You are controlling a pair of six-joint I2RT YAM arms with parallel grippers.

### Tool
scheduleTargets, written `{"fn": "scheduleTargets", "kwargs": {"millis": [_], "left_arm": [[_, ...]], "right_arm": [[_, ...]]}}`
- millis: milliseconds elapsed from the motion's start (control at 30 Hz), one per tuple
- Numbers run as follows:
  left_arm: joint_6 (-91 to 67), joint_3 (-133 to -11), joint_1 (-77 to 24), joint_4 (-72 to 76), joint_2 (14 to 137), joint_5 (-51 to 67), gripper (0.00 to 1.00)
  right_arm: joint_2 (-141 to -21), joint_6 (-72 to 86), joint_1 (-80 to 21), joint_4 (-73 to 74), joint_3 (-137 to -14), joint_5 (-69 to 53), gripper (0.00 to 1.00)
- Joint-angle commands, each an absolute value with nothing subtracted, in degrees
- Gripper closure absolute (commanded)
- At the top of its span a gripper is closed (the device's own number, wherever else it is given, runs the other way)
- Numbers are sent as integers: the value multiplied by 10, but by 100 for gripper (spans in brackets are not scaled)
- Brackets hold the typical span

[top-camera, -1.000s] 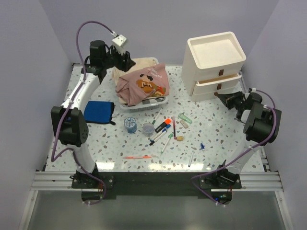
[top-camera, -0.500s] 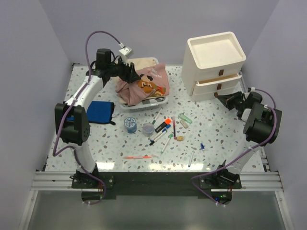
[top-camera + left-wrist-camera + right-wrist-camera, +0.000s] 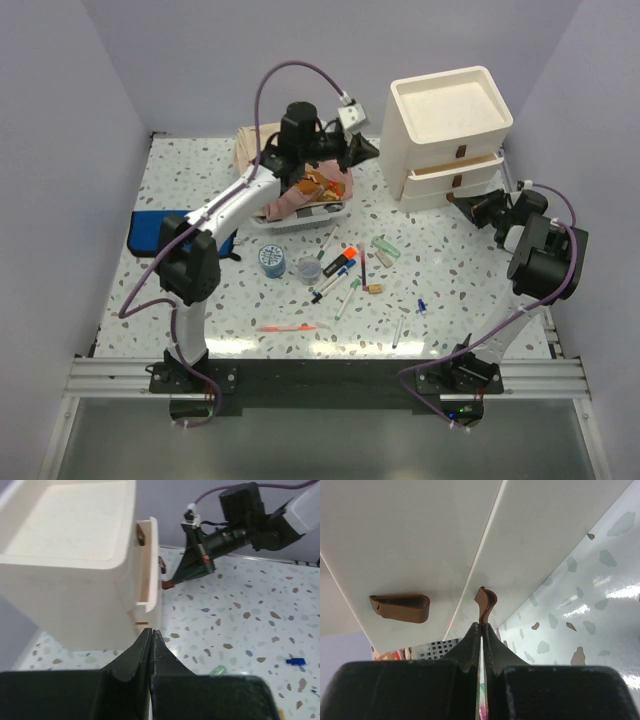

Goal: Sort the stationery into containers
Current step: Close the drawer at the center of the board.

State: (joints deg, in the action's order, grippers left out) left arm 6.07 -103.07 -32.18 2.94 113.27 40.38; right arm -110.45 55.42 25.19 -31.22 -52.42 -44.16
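**Operator:** Status of the left side?

**Technician:** The left claw (image 3: pixel 366 150) has its jaws together and holds nothing. Its arm reaches across the basket (image 3: pixel 300 226) and the claw hangs just beside the unit (image 3: pixel 430 150).

**Operator:** Location of the stationery?

**Technician:** The stationery (image 3: pixel 340 265) lies loose on the counter (image 3: pixel 450 280), in front of the basket and well apart from both claws. None shows in the tray on top of the unit.

**Operator:** Right side?

**Technician:** The right claw (image 3: pixel 453 200) is clamped on a brown handle (image 3: pixel 485 600) at the front of the unit, probably to open a drawer.

**Operator:** Faults to expect?

**Technician:**
- Slip: the handle is a thin tab gripped near its tip, so a pull off the drawer's axis could strip it from the jaws.
- Drag: the unit looks light, so a stiff drawer could pull the whole body across the counter.
- Contact: the left claw is close to the unit's side, so a shifting unit or a sideways arm move could cause a knock.
- Snag: the left arm passes over the basket, so lowering it could catch the clothes
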Motion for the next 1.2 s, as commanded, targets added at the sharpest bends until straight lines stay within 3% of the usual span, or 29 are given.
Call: {"fn": "scheduleTargets", "kwargs": {"millis": [0, 367, 633, 1167], "left_arm": [[4, -973, -356, 179, 1176, 424, 100], [-64, -1025, -407, 324, 1292, 395, 100], [-91, -1110, -430, 350, 1374, 372, 100], [-69, -1167, -439, 388, 1449, 240, 100]], "right_arm": [[-1096, 558, 250, -335, -546, -458, 100], [-1101, 571, 250, -352, -544, -458, 100], [-1108, 574, 250, -357, -548, -454, 100], [-1082, 579, 250, -361, -506, -461, 100]]}}
